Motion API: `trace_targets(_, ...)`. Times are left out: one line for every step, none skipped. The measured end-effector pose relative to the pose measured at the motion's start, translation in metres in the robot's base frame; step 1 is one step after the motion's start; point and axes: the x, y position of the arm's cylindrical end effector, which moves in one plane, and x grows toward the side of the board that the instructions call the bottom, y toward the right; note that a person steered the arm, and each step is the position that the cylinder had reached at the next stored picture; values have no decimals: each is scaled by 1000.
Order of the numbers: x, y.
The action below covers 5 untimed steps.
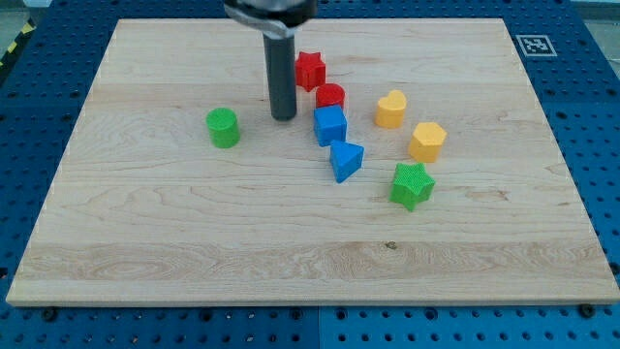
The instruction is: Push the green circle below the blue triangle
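Note:
The green circle (223, 127) sits on the wooden board at the view's left of centre. The blue triangle (346, 160) lies to its right and slightly lower, just under the blue cube (329, 126). My tip (283, 117) touches the board between the green circle and the blue cube, about level with both. It is apart from the green circle and close to the cube's left side.
A red star (309, 70) and a red cylinder (330, 96) sit above the blue cube. A yellow heart (390, 109), a yellow hexagon (426, 142) and a green star (412, 185) lie to the right. The wooden board (145, 242) rests on a blue pegboard table.

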Motion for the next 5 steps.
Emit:
trace_targets(-10,-44)
trace_targets(-3,-82)
trace_targets(8,-109)
trace_targets(11,-98)
trace_targets(6,-90)
